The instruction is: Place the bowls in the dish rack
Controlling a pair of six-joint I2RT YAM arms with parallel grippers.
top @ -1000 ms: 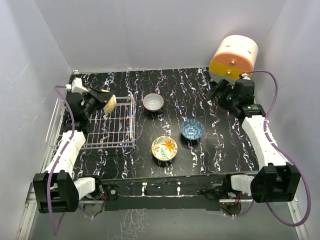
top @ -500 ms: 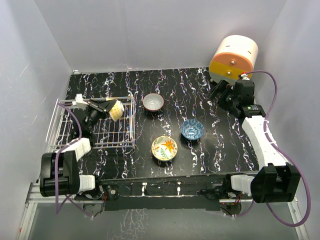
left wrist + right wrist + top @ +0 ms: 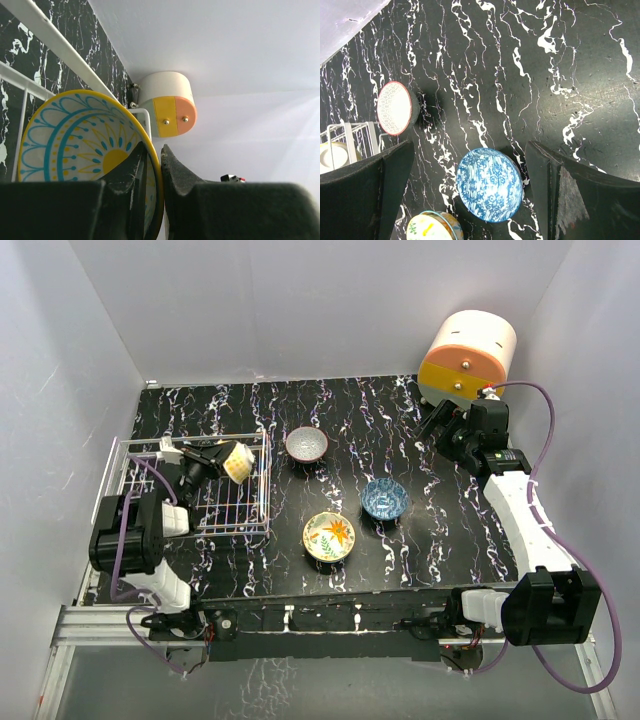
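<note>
My left gripper (image 3: 222,458) is shut on the rim of the cream-yellow bowl (image 3: 237,461), which stands on edge over the right part of the white wire dish rack (image 3: 215,508). In the left wrist view the fingers pinch that bowl (image 3: 75,142) by its rim. The grey-white bowl (image 3: 306,444), the blue-white bowl (image 3: 385,498) and the flowered bowl (image 3: 329,536) sit on the black table. My right gripper (image 3: 447,426) hangs open at the back right, looking down on the blue-white bowl (image 3: 490,185), with nothing between its fingers.
The orange-and-cream round drawer unit (image 3: 467,352) stands in the back right corner, just behind my right gripper. The rack lies against the left wall. White walls close the table in on three sides.
The left arm has come down, its elbow swinging forward, carrying the cream-yellow bowl a little right and nearer over the rack. The right arm and the other bowls have not moved.
</note>
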